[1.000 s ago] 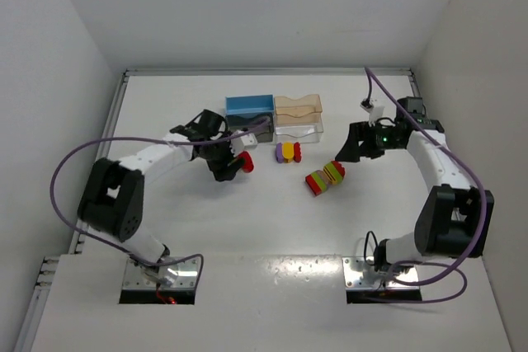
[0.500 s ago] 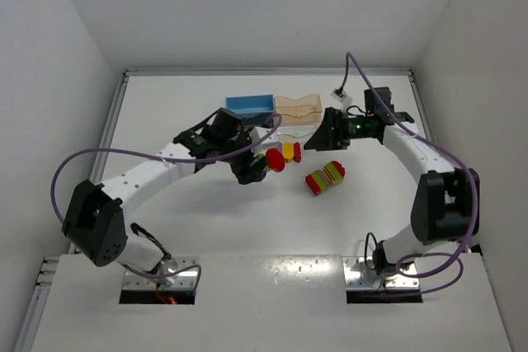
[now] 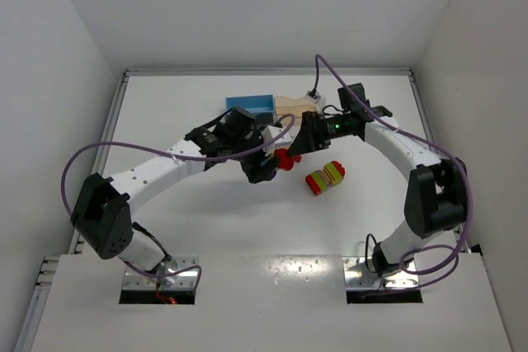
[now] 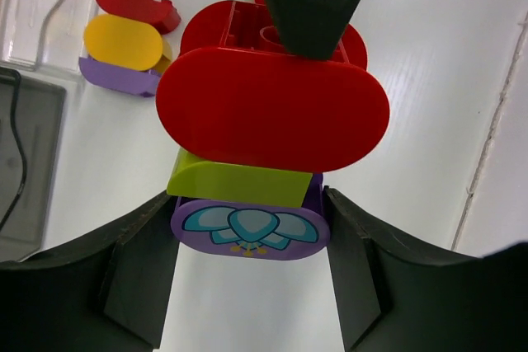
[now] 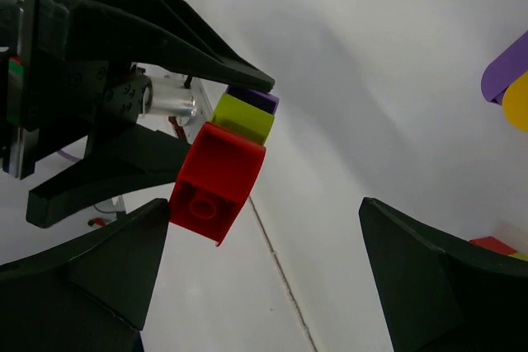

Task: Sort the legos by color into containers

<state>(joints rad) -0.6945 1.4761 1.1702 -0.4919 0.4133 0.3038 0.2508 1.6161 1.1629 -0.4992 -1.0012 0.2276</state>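
From above, the left end effector (image 3: pixel 269 167) was clamped on a clump (image 3: pixel 284 160) of red, lime and purple legos, held just in front of the bins (image 3: pixel 252 104), with its arm stretched forward and bent toward the middle of the table (image 3: pixel 206 220). The right end effector (image 3: pixel 302 143), jaws wide apart, reached in from the other side and nearly met the clump, its arm folded leftward. A second clump (image 3: pixel 325 177) lay on the table nearby. This looked like the splitting step, one arm steadying the clump so the other could pull a brick off. In the left wrist view, the fingers (image 4: pixel 136 278) pinched the purple brick (image 4: pixel 247 228) at the bottom of the stack, with lime and the red brick (image 4: pixel 272 109) above it. Dark tips, probably the right fingers, sat at the red brick's far side, but contact could not be told. A third clump (image 4: pixel 124 39) lay just beside the bins. In the right wrist view, the red brick stood beyond the open fingers (image 5: pixel 91 278), not yet enclosed. The next move likely called for advancing, closing on the red brick alone and pulling it off against the left grip.
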